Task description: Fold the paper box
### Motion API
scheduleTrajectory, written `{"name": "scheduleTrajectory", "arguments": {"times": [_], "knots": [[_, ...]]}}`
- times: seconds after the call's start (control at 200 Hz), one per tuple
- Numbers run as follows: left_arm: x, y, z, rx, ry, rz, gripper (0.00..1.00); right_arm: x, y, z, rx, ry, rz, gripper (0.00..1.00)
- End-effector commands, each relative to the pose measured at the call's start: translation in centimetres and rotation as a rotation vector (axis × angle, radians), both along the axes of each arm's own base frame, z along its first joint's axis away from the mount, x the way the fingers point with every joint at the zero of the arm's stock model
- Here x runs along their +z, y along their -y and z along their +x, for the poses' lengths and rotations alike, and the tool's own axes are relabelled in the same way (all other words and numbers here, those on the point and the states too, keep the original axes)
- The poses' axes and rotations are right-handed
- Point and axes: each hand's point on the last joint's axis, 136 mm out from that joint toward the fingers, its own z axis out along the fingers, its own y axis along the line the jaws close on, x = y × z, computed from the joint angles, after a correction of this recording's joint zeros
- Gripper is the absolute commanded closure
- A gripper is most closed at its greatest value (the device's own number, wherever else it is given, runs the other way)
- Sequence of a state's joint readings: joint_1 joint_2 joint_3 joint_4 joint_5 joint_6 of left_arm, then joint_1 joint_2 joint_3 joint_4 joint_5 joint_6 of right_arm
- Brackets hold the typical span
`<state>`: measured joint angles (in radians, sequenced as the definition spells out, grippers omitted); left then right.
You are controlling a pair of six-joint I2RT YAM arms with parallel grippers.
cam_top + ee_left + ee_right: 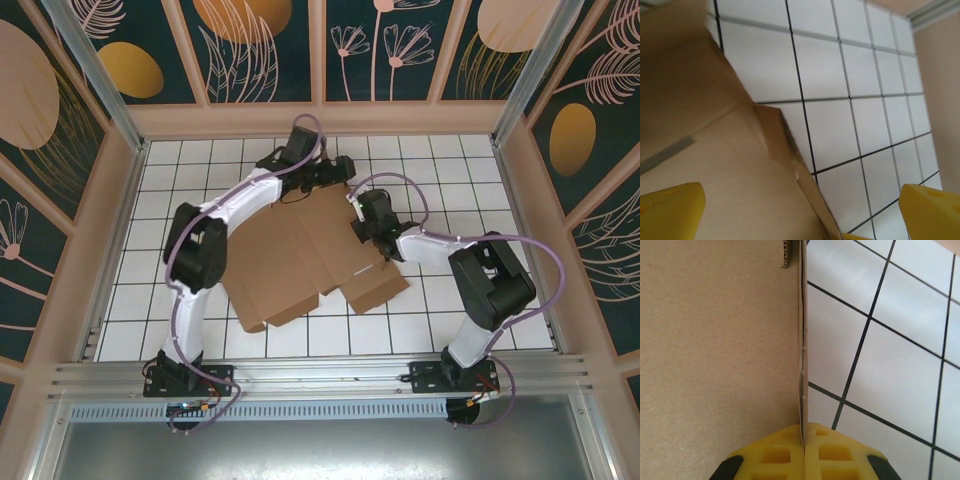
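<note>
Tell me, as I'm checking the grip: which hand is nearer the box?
Right. The right hand pinches the box at its right edge; the left hand hangs open over its far edge.

Brown paper box (300,265) lies unfolded, mostly flat, on tiled table (450,160).

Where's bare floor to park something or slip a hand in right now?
Free tiled floor: the strip between left wall and left arm; the far-right corner beyond the right arm; a thin strip between the paper box and near rail. Crowded: far centre, where left tool and right tool work the box edge.
</note>
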<state>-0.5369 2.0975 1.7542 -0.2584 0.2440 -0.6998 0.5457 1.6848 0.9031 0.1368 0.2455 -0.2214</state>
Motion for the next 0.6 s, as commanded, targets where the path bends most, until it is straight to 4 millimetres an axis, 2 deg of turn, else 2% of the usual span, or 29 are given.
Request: {"name": "scheduleTrajectory", "arguments": {"times": [0.0, 0.08, 0.195, 0.335, 0.47, 0.596], "knots": [[7.3, -4.3, 1.3, 0.105, 0.232, -0.063, 0.01, 2.5, 1.3, 0.7, -0.058, -0.041, 0.21, 1.0], [8.7, -6.6, 1.1, 0.136, 0.284, -0.071, 0.01, 2.9, 2.4, 0.8, -0.091, -0.091, 0.354, 1.0], [8.4, -8.1, 0.8, 0.135, 0.312, -0.003, 0.01, 3.2, 3.1, 0.8, -0.098, -0.15, 0.487, 1.0], [7.8, -8.8, 0.6, 0.132, 0.334, 0.057, 0.01, 2.8, 4.0, 0.9, -0.114, -0.094, 0.345, 1.0], [8.3, -9.2, 0.4, 0.104, 0.388, 0.095, 0.01, 2.4, 4.6, 0.7, -0.103, -0.051, 0.197, 1.0], [9.2, -10.9, 0.4, 0.137, 0.473, 0.07, 0.01, 2.7, 4.6, 0.3, -0.033, 0.008, 0.1, 1.0]]}}
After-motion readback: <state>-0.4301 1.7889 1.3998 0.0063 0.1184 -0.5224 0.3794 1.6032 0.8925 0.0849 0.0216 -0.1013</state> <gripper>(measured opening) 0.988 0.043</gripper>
